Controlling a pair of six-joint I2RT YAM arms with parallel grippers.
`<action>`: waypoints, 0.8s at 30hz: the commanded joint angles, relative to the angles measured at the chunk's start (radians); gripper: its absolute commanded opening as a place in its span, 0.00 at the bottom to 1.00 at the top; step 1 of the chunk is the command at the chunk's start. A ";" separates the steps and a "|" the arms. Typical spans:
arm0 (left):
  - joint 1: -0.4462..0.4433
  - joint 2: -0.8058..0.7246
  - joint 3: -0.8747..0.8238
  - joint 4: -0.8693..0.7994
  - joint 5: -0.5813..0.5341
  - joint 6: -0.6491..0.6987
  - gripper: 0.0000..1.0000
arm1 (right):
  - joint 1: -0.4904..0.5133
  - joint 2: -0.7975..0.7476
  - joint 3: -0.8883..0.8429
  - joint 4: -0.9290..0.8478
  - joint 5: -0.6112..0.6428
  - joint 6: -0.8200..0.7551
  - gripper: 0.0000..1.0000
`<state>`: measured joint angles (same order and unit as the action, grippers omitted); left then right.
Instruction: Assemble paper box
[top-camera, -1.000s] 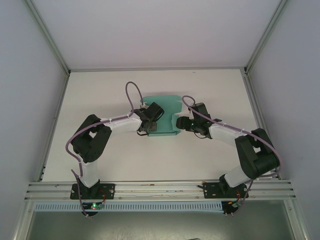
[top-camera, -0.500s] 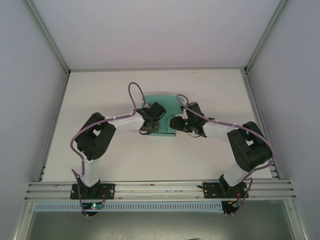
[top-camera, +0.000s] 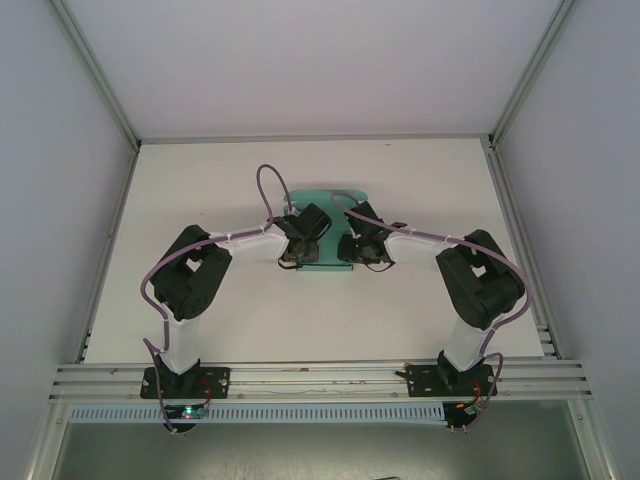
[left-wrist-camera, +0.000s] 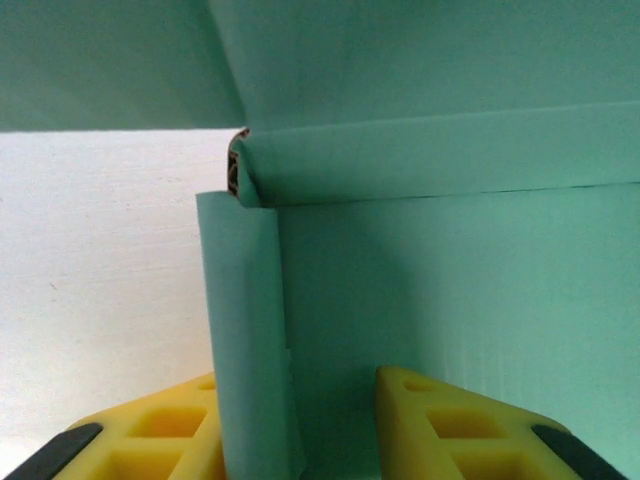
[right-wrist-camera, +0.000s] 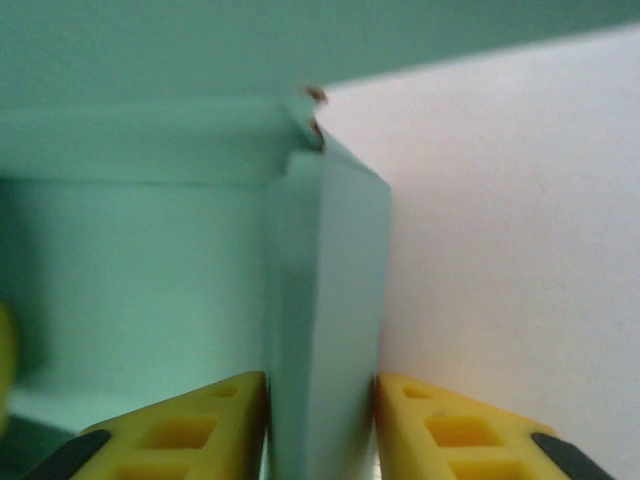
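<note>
teal-green paper box (top-camera: 322, 199), thin card, base flat, side walls folded upright

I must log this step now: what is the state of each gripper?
Left gripper: open around a raised wall of the paper box.
Right gripper: closing on another wall.

The right arm swings toward the table's left edge. It carries the right gripper (top-camera: 348, 250) in from the right side of the teal-green thin card paper box (top-camera: 325, 197), nearer the left gripper (top-camera: 292, 255). Its jaws narrow onto an upright side wall. Less card shows on that side. The left arm's elbow shifts slightly rightward.
</note>
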<state>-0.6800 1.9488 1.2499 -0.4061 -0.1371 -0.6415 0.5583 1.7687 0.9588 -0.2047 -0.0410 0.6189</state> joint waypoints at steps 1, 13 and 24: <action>-0.007 -0.003 0.014 0.027 0.010 -0.015 0.35 | 0.015 0.031 0.029 -0.136 0.088 -0.010 0.25; -0.006 -0.119 0.007 0.046 0.078 0.025 0.48 | 0.037 -0.003 0.044 -0.079 0.221 -0.091 0.00; 0.013 -0.645 -0.153 0.086 -0.018 0.124 1.00 | -0.117 -0.260 -0.013 0.217 -0.033 -0.214 0.00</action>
<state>-0.6785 1.4021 1.1648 -0.3206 -0.0498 -0.5419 0.4904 1.5841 0.9867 -0.1356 0.0593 0.4400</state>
